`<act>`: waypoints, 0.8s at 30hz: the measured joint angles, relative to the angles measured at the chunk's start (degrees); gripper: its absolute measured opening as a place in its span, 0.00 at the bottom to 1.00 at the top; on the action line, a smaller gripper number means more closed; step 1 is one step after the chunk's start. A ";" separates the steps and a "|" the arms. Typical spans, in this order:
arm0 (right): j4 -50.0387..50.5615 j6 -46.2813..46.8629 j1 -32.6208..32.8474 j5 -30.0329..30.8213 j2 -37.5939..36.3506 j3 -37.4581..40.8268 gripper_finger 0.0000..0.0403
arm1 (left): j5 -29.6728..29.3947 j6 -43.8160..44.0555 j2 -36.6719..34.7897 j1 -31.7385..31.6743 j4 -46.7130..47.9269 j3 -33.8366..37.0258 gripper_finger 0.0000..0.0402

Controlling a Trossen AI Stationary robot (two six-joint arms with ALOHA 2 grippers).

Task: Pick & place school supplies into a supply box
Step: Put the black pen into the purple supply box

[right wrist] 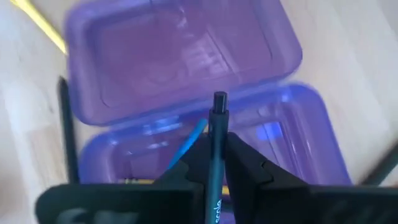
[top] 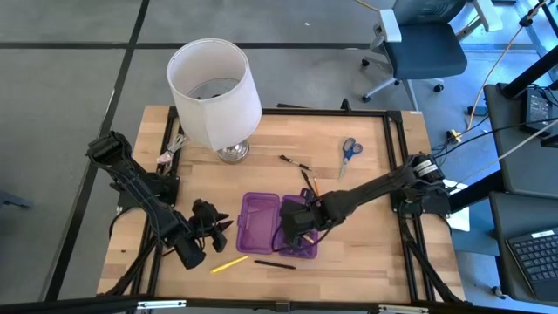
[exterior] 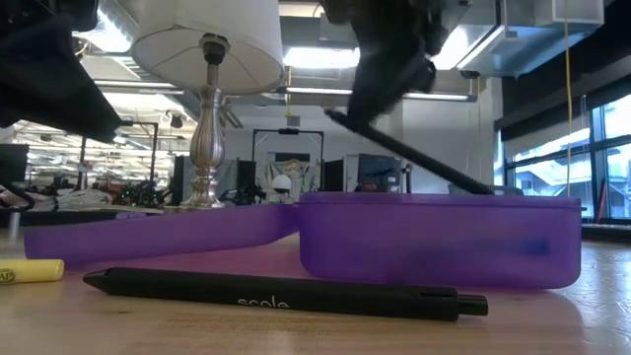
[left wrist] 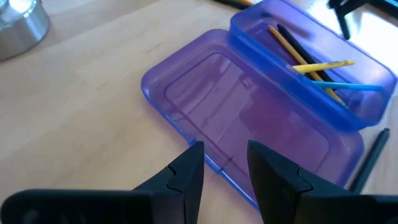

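Wooden desk (top: 366,253), framed by black rails. White lampshade (top: 214,92) on a silver base (top: 232,153), at 11 o'clock on the desk. Purple supply box (top: 259,220), lying open near the desk's centre toward 6 o'clock, flat half on the left, deeper half (left wrist: 311,59) on the right; inside the deeper half a yellow pencil (left wrist: 323,65), a light blue pen (left wrist: 351,86) and two darker sticks. Right gripper (right wrist: 214,163) above the deeper half, clamped on a black pen (right wrist: 217,124) held slanted over the box rim in the low view. Left gripper (left wrist: 225,163) at 8 o'clock just beside the flat half, fingers apart, holding nothing. Blue-handled scissors (top: 349,150) at 2 o'clock, well apart from the box. Black pen lettered "scale" (exterior: 286,293) on the desk at 6 o'clock before the box. Yellow pen (top: 229,264) beside it, toward 7 o'clock. Two dark pens (top: 295,161) at 12 o'clock beyond the box.
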State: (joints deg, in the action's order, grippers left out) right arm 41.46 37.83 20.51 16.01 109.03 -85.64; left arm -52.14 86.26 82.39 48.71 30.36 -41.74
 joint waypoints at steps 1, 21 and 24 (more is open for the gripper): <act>-1.13 0.62 0.00 -0.22 -0.02 1.03 0.09 | 0.00 0.00 0.00 0.00 -0.21 0.00 0.29; -27.46 7.16 -0.89 -4.88 -0.15 12.11 0.10 | 2.80 -0.01 0.00 0.00 -0.35 0.00 0.29; -29.97 7.11 -0.96 -3.62 -0.15 12.11 0.10 | 2.80 -0.02 0.00 0.00 -0.34 0.00 0.29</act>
State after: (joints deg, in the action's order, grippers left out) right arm 11.48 44.94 19.55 12.39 108.88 -73.54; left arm -49.34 86.24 82.39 48.71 30.02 -41.74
